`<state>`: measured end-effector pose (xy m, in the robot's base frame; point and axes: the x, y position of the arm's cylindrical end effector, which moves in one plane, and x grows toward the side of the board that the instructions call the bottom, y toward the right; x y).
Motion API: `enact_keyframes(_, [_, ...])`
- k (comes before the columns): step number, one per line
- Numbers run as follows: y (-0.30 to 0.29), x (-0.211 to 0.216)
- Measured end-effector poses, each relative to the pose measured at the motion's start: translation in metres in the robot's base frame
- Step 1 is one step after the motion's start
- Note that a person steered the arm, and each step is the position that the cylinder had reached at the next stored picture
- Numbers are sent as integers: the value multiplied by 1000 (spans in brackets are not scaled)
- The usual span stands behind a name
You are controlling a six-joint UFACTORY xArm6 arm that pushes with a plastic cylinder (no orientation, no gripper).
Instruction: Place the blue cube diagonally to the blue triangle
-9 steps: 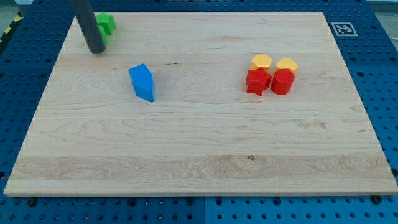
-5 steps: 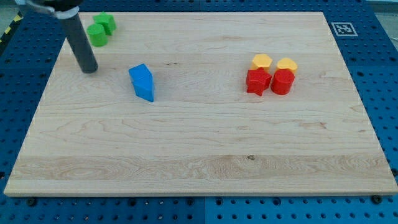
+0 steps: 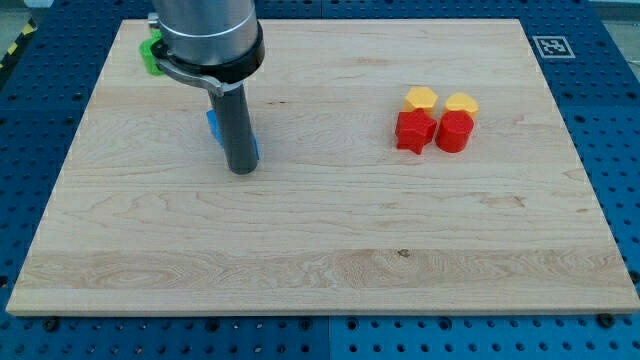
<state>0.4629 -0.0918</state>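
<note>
Desk (image 3: pixel 330 270) of pale wood, bare along the view's bottom, set on a blue perforated surface (image 3: pixel 620 180). Further up, my tip (image 3: pixel 241 170) down on the wood at left of centre, just below the blue pieces and in front of them. No jaws on the end effector, only a straight dark rod (image 3: pixel 234 125) under a grey collar, holding nothing. Blue cube (image 3: pixel 212 124) a sliver at the rod's left edge, blue triangle (image 3: pixel 254 149) a sliver at its right edge, both mostly hidden; cannot tell whether touching each other or the rod. Well apart at the view's right, two red blocks (image 3: pixel 434 131) side by side, with two yellow blocks (image 3: pixel 441 100) just behind. Farthest, at top left, a green block (image 3: pixel 150 55) partly behind the collar. Black-and-white marker (image 3: pixel 552 46) at the top right corner.
</note>
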Motion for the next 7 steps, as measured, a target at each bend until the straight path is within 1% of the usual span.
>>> enact_keyframes(1, [-1, -5])
enact_keyframes(3, [-6, -41])
enact_keyframes(5, [-23, -31])
enact_keyframes(7, [-23, -31])
